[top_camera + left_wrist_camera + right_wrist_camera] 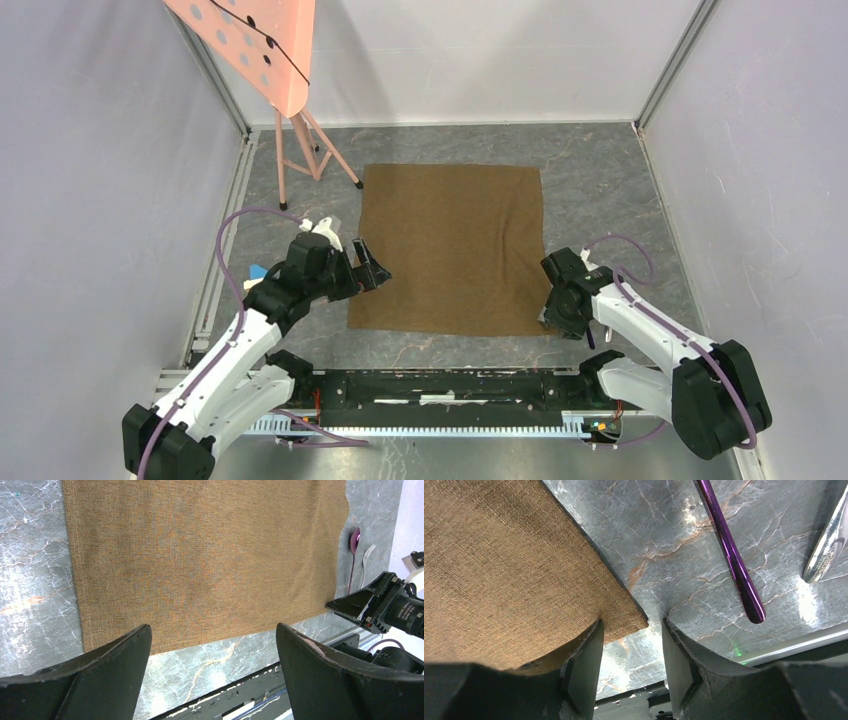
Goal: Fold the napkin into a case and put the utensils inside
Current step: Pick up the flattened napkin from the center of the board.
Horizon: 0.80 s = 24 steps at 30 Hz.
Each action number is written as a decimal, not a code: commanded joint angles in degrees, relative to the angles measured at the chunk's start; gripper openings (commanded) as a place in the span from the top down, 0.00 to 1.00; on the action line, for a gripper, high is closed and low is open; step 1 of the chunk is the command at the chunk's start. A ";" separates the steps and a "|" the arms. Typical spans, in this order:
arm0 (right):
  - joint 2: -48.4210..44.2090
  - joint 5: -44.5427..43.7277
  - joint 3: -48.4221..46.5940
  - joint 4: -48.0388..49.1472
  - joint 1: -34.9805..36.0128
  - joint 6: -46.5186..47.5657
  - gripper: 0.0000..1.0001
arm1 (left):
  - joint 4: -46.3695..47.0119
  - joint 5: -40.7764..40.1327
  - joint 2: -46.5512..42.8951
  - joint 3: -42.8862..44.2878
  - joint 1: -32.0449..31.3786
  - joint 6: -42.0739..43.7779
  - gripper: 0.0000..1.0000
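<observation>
I am holding my left gripper (212, 632) wide open and empty at the left edge of the napkin (455, 245), which is lying flat mid-table (600, 170). My right gripper (631, 625) is standing partly open, the napkin's near right corner pointing into the gap, unclamped. The utensils, a purple-handled spoon (731, 555) and a fork (824, 545), are lying just right of it.

Napkin (455, 245) flat on table (600, 180), utensils (734, 560) just right of it.
</observation>
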<state>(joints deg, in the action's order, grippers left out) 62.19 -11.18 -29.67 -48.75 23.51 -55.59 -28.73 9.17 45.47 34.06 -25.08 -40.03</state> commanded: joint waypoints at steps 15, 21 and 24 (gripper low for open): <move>-0.90 -0.60 5.72 4.11 0.10 -2.55 0.51 | -4.55 -2.60 -0.53 3.34 0.17 -0.24 0.00; 0.46 -1.90 5.58 2.88 0.13 -4.07 0.58 | -12.51 -6.86 2.60 6.86 0.18 -2.03 0.00; 0.50 -1.93 5.35 3.07 0.12 -4.82 0.67 | -14.65 -7.37 3.54 6.21 0.22 -4.79 0.00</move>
<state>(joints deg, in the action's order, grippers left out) 60.45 -12.69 -27.68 -47.09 23.53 -57.08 -38.33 4.56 48.03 38.89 -25.08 -40.18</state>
